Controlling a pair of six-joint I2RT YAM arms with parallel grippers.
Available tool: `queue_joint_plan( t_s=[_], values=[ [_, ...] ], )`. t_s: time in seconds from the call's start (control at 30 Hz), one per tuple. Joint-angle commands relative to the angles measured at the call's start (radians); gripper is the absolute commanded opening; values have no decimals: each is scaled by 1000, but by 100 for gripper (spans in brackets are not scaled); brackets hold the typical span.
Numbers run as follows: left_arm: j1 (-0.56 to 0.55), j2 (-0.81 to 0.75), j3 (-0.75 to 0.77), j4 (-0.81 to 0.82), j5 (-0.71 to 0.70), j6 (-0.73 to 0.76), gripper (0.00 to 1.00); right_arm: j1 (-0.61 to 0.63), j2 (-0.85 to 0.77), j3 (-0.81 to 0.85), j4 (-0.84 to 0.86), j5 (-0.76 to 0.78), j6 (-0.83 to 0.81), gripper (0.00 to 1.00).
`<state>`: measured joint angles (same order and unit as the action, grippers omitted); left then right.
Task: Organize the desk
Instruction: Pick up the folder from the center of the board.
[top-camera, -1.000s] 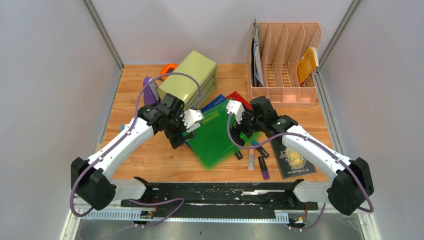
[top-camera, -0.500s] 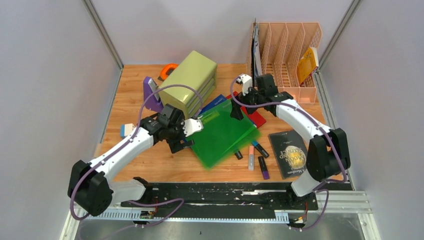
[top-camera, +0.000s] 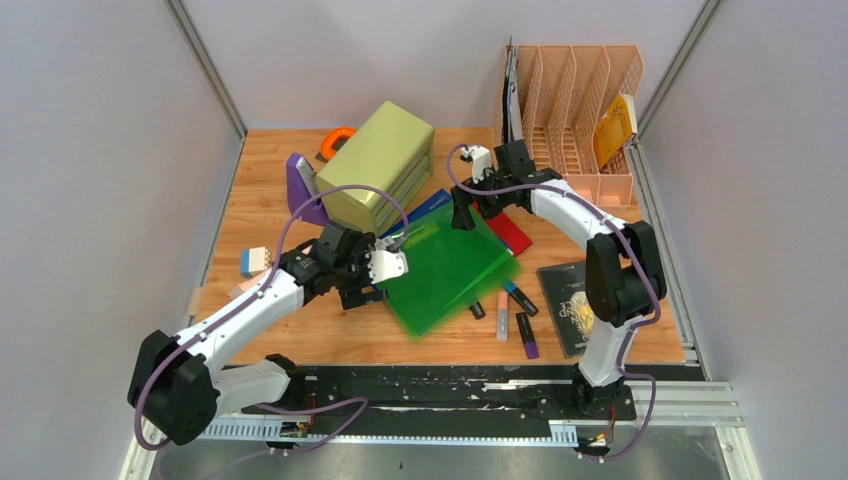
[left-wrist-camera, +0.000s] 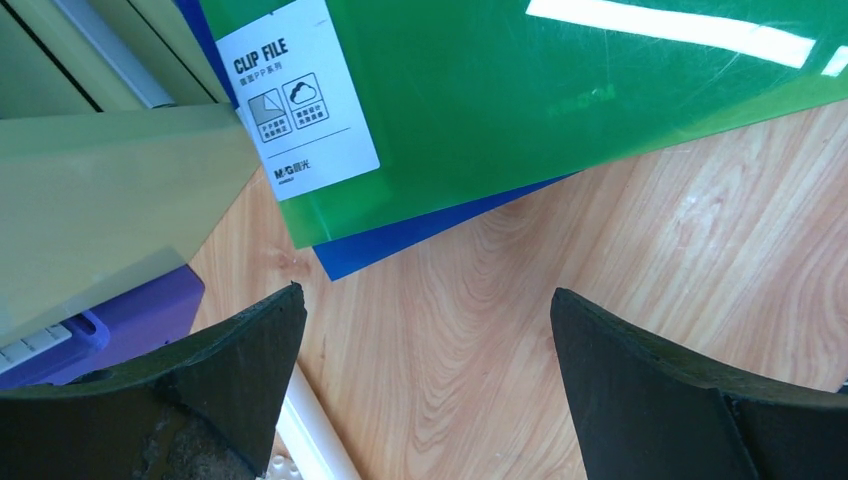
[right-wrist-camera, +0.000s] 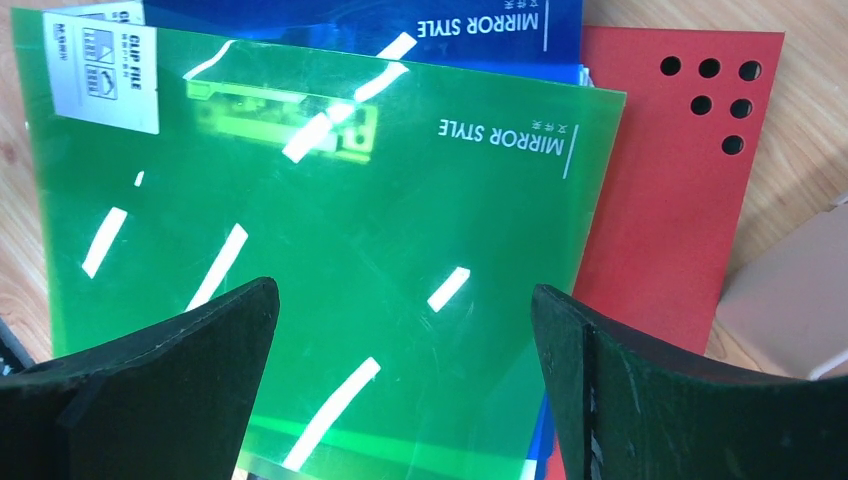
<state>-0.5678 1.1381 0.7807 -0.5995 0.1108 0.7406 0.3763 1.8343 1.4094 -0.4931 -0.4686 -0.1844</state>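
Observation:
The desk (top-camera: 300, 330) is orange-brown wood planks with scattered stationery. A green clip file (top-camera: 445, 268) lies at its middle on a blue file (top-camera: 425, 205) and a red folder (top-camera: 508, 232). My left gripper (top-camera: 360, 292) hovers open at the green file's left corner; in its wrist view the left gripper (left-wrist-camera: 428, 330) has only bare desk (left-wrist-camera: 500, 330) between its fingers, with the green file (left-wrist-camera: 520, 90) and blue file (left-wrist-camera: 430, 235) ahead. My right gripper (top-camera: 463, 215) is open over the files' far end. In its wrist view the right gripper (right-wrist-camera: 405, 320) hangs above the green file (right-wrist-camera: 330, 230), empty.
An olive drawer chest (top-camera: 380, 165) stands back left, beside a purple object (top-camera: 300, 185) and orange tape (top-camera: 337, 140). A peach file rack (top-camera: 570, 120) stands back right. Markers (top-camera: 510, 315) and a black book (top-camera: 575, 305) lie front right. An eraser (top-camera: 255, 260) lies left.
My right arm swung from the desk's middle back toward the file rack, over the files' far end. My left gripper came down a little. Both stayed open.

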Motion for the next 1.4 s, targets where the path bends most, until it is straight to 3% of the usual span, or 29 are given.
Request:
queue_joint_plan(
  t_s=[0.0,0.37,0.6,1.1,1.27,1.37],
  values=[
    [-12,-14,-45,122,-29,75,100,-13,48,66,-7,10,-18,100],
    [-25,60,-79,249,-76,78,100,-31,170,135,-13,25,-58,100],
    [-29,96,-81,295,-79,38,100,-31,218,153,-30,-43,-70,99],
    [-40,121,-102,349,-70,-54,100,-31,118,163,-103,-201,-55,83],
    [-42,97,-99,326,-82,-45,100,-32,113,164,-109,-160,-57,85],
    [-42,55,-76,229,-71,-12,100,-31,119,168,-111,-121,-62,88]
  ],
)
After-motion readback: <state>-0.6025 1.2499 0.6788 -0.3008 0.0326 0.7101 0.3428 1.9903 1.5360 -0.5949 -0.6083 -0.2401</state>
